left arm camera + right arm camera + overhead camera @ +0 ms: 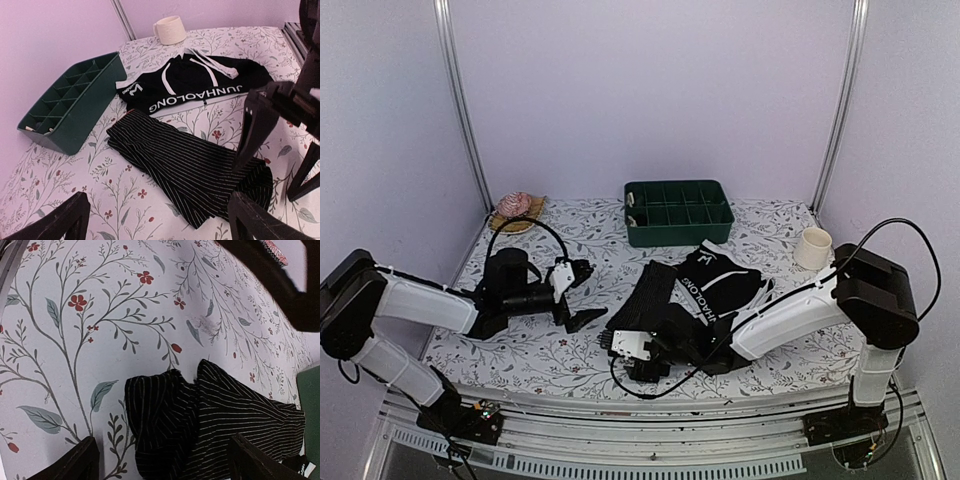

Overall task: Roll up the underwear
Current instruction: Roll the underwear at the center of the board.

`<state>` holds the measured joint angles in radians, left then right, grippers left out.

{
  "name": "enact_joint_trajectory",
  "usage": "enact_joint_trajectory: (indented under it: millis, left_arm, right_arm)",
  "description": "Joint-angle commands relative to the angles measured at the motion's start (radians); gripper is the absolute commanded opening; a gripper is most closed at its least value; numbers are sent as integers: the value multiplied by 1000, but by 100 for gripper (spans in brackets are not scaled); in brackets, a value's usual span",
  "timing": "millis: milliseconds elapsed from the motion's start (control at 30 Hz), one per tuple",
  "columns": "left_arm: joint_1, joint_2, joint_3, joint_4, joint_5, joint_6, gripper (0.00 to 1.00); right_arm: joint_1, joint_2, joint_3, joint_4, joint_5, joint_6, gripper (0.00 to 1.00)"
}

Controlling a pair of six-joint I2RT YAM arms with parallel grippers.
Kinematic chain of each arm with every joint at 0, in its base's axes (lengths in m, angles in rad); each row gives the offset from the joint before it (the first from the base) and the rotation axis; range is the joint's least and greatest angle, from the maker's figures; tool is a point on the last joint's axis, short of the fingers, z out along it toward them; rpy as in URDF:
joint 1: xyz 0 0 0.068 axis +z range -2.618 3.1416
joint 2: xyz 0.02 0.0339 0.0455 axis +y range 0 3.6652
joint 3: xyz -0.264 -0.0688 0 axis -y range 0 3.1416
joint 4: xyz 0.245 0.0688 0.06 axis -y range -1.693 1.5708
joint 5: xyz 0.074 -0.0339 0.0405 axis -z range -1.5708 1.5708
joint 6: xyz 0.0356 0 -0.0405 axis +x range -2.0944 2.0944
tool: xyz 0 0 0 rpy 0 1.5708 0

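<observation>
Two black underwear lie mid-table. A pinstriped pair (pixel 655 295) (pixel 185 160) (pixel 220 415) is nearer, its near end bunched into a fold. Behind it lies a pair with white waistband lettering (pixel 722 280) (pixel 200 82). My right gripper (pixel 618 350) (pixel 162 465) is low over the table at the pinstriped pair's folded end. It is open, with a finger on each side of the fabric. My left gripper (pixel 582 295) (pixel 160 220) hovers left of the pinstriped pair, open and holding nothing. In the left wrist view the right gripper's fingers (pixel 255 125) stand over the cloth's right end.
A green divided tray (pixel 678 212) (pixel 70 105) sits at the back centre. A cream cup (pixel 814 248) (pixel 170 29) stands at the back right. A pink item on a woven mat (pixel 517 210) is in the back left corner. Walls enclose the floral table (pixel 520 350).
</observation>
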<state>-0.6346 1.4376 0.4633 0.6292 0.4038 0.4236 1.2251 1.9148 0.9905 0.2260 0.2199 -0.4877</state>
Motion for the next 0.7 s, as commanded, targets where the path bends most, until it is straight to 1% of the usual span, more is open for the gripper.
enact_joint_trajectory:
  millis: [0, 267, 400, 567, 667]
  left_arm:
    - [-5, -17, -8, 109, 39, -21, 98]
    - [-5, -15, -51, 139, 111, 34, 98]
    - [-4, -20, -88, 187, 155, 67, 98]
    - [-5, -30, -144, 257, 203, 101, 98]
    - [-4, -35, -164, 283, 222, 121, 98]
  right_arm:
    - [14, 56, 49, -58, -39, 15, 90]
    - [13, 100, 64, -94, 5, 30, 82]
    - [7, 105, 61, -98, 6, 47, 71]
    - [-14, 111, 64, -111, -14, 88, 55]
    - [-31, 109, 69, -124, -51, 114, 42]
